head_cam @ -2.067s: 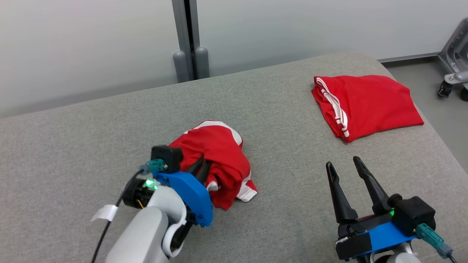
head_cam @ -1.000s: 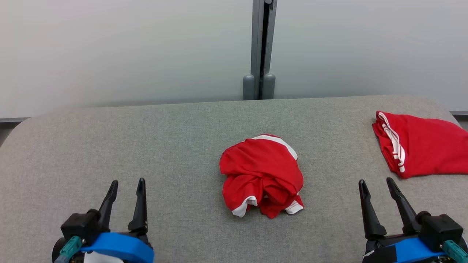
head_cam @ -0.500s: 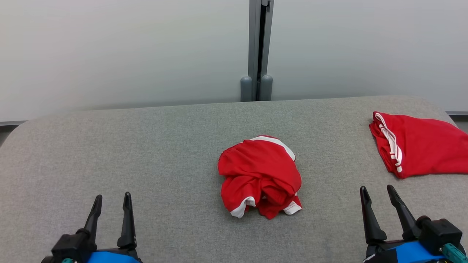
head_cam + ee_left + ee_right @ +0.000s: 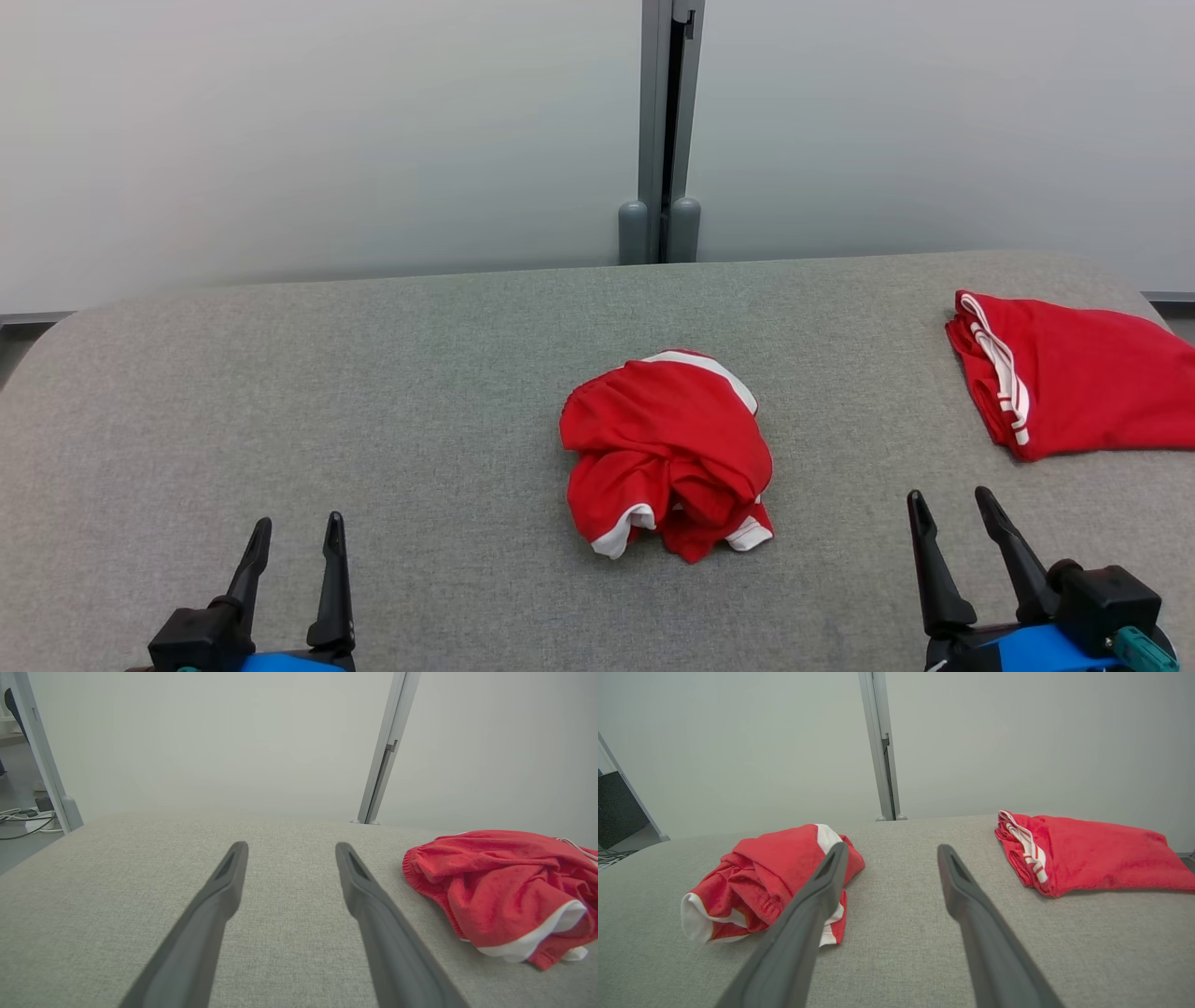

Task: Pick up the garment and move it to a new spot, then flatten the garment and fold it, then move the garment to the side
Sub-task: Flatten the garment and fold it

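Observation:
A crumpled red garment with white trim (image 4: 667,453) lies in a heap at the middle of the grey padded table (image 4: 373,392); it also lies at the right of the left wrist view (image 4: 500,896) and at the left of the right wrist view (image 4: 770,879). My left gripper (image 4: 297,532) stands open at the lower left, well away from the heap, holding nothing. My right gripper (image 4: 950,504) stands open at the lower right, also apart from it. Each wrist view shows its own gripper spread, the left gripper (image 4: 290,847) and the right gripper (image 4: 892,849).
A second red garment with white stripes (image 4: 1074,383) lies folded at the table's right edge, also seen as a folded pile (image 4: 1083,851) in the right wrist view. A grey post (image 4: 661,131) and pale wall stand behind the table. Bare table surface lies to the left.
Two seconds ago my left gripper was at the crumpled garment; since then it has drawn back to the lower left, open, and the head view has swung. In the last half second things barely shifted.

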`<state>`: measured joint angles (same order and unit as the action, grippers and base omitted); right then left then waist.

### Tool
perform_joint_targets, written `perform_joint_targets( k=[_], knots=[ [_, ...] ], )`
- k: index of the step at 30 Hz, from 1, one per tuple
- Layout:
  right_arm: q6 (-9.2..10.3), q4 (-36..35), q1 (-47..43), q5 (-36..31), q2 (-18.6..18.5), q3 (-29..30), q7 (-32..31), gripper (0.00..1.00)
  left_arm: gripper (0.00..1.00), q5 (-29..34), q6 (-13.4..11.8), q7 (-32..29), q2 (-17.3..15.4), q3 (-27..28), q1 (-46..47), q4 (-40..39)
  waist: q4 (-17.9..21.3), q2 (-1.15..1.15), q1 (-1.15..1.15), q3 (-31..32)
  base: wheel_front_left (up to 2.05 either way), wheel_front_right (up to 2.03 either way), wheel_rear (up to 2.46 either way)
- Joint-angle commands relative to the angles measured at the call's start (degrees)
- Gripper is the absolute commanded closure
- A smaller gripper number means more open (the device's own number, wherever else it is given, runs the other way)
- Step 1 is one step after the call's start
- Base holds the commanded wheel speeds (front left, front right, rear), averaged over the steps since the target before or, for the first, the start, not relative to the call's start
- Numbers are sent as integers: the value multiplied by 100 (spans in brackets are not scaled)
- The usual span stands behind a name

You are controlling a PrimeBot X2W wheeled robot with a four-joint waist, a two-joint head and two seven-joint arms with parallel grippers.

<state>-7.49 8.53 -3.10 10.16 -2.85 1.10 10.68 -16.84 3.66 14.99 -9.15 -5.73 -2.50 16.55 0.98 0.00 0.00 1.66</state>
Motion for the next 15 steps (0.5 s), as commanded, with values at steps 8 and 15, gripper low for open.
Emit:
perform_joint_targets(
  k=[8,15],
  knots=[
    [-1,27,45,8,-10,-57,15,0,0,76,67,25,63,82,97,42,32,0,0,-23,0,0,0],
    [-1,41,68,37,-10,-114,33,0,0,136,92,25,96,72,167,75,90,0,0,-78,0,0,0]
  ],
)
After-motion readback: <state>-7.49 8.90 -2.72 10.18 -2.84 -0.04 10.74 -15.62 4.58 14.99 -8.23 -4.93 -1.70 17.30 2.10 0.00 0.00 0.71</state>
